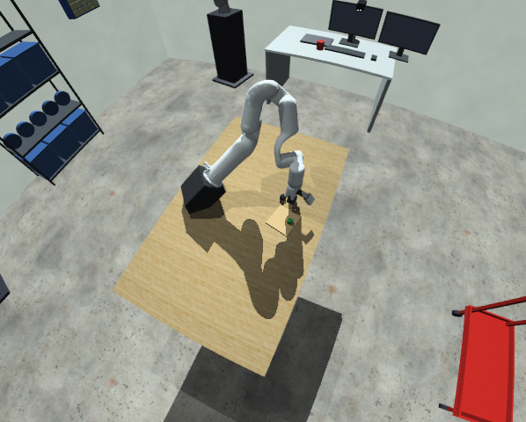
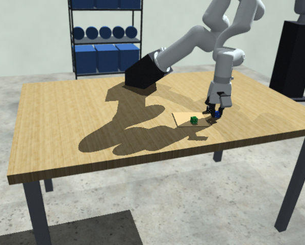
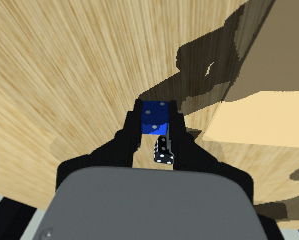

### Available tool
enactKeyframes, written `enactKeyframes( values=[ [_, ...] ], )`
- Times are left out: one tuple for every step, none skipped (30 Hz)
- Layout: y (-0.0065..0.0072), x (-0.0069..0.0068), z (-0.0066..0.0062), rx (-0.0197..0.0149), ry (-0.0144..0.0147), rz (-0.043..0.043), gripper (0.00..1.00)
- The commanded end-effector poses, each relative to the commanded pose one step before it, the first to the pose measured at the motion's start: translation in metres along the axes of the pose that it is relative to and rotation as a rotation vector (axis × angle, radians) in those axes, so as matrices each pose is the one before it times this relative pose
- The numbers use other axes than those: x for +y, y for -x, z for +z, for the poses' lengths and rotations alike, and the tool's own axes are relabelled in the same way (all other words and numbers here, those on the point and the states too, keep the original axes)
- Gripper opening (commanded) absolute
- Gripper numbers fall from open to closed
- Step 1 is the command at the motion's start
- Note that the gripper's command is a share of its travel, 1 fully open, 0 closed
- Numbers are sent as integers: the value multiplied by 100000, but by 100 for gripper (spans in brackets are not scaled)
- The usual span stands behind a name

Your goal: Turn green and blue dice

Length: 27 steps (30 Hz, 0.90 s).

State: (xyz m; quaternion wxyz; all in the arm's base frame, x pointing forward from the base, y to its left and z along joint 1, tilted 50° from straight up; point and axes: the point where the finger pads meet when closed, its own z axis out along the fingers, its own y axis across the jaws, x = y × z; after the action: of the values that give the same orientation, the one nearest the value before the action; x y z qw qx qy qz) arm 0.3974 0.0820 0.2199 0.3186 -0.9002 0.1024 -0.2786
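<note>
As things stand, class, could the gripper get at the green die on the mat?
Probably not yet. The gripper is shut on the blue die beside the mat. The green die lies close by with nothing over it, so once the fingers are freed it looks reachable.

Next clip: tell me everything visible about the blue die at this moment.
The blue die is a small glossy blue cube with pale pips; the face towards the wrist camera's top shows two. It is clamped between the black fingers of the gripper, which is shut on it. In the exterior view it sits low by the mat's far right corner, beside the black die; whether it touches table or mat is unclear.
</note>
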Motion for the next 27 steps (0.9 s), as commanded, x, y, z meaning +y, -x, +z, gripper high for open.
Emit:
enactKeyframes(
  values=[
    [-81,-39,-44,197,-39,-71,21],
    [0,0,0,0,0,0,21],
    [0,0,0,0,0,0,21],
    [0,0,0,0,0,0,21],
    [0,0,0,0,0,0,21],
    [0,0,0,0,0,0,21],
    [0,0,0,0,0,0,21],
    [0,0,0,0,0,0,21],
    [0,0,0,0,0,0,21],
    [0,0,0,0,0,0,21],
    [0,0,0,0,0,0,21],
    [0,0,0,0,0,0,21],
    [0,0,0,0,0,0,21],
    [0,0,0,0,0,0,21],
    [0,0,0,0,0,0,21],
    [0,0,0,0,0,0,21],
    [0,0,-6,0,0,0,21],
    [-1,-1,-41,1,-3,0,21],
    [-1,-1,-102,1,-5,0,21],
    [0,0,-181,0,-1,0,21],
    [1,0,-273,-1,2,0,21],
    [1,1,-373,-1,5,0,21],
    [0,0,-482,0,-1,0,21],
    [0,0,-595,0,-1,0,21],
    [-2,-1,-715,2,-6,-1,21],
    [1,1,-820,-1,4,1,21],
    [0,0,-842,0,1,0,21]
  ],
)
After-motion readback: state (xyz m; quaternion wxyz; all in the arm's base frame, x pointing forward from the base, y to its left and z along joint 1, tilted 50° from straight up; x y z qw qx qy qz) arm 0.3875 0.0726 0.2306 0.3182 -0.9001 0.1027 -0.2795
